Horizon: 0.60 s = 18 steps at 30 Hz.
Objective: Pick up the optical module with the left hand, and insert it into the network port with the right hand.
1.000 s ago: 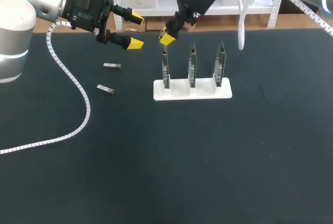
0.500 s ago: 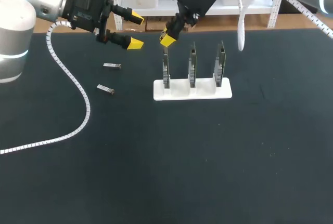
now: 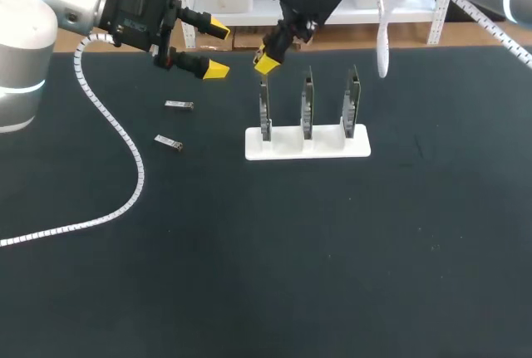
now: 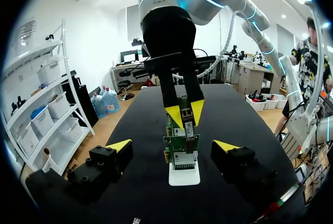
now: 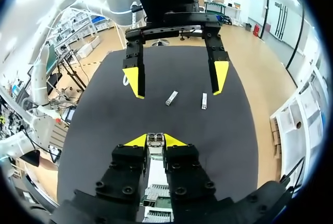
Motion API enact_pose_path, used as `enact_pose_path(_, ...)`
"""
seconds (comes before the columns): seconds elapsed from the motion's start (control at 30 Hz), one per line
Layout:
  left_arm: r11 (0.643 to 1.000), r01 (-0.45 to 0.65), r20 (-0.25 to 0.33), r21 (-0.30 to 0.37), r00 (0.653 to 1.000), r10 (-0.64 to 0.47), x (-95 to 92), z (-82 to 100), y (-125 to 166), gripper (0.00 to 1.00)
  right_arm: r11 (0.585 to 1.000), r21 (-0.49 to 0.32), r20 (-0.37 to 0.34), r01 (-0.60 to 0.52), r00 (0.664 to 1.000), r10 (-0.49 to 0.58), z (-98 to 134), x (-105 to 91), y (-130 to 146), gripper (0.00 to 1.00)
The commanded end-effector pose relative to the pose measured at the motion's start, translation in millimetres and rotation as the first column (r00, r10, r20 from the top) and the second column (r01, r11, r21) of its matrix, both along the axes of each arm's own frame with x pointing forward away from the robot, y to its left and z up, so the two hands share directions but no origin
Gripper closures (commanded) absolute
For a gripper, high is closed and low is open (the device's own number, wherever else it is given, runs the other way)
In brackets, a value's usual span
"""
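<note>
**R gripper pinching module over 1st board**

R gripper hangs just above the leftmost of 3 upright boards in the white stand. Its yellow tips are pressed onto an optical module from 2 sides. L gripper hovers by the rear-left edge of the black table, fingers spread wide. 2 spare modules lie flat on the table near it, 1 toward the rear and 1 toward the front, both apart from the stand.

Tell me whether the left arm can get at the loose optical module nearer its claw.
Probably yes. The left claw is open and empty, above and beside that optical module, which lies bare on the table. The right claw is away over the boards.
</note>
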<state>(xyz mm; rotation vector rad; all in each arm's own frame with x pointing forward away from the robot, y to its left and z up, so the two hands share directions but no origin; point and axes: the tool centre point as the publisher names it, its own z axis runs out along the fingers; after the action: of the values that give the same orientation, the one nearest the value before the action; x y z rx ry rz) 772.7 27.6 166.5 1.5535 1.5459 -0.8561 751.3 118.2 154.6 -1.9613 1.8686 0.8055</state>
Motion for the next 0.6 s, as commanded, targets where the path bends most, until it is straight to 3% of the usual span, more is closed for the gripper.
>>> enact_pose_path(0.03,1.0,0.001,-0.002,0.004,1.0,-0.001,0.6,0.4,-0.5,0.0,1.0,0.007,0.007,0.004,1.0,-0.004,-3.4,-3.2,-1.3,1.0)
enact_pose_path(0.6,1.0,0.001,-0.002,0.004,1.0,-0.001,0.6,0.4,-0.5,0.0,0.999,0.031,0.022,0.012,1.0,-0.013,-19.7,-6.8,-5.2,1.0)
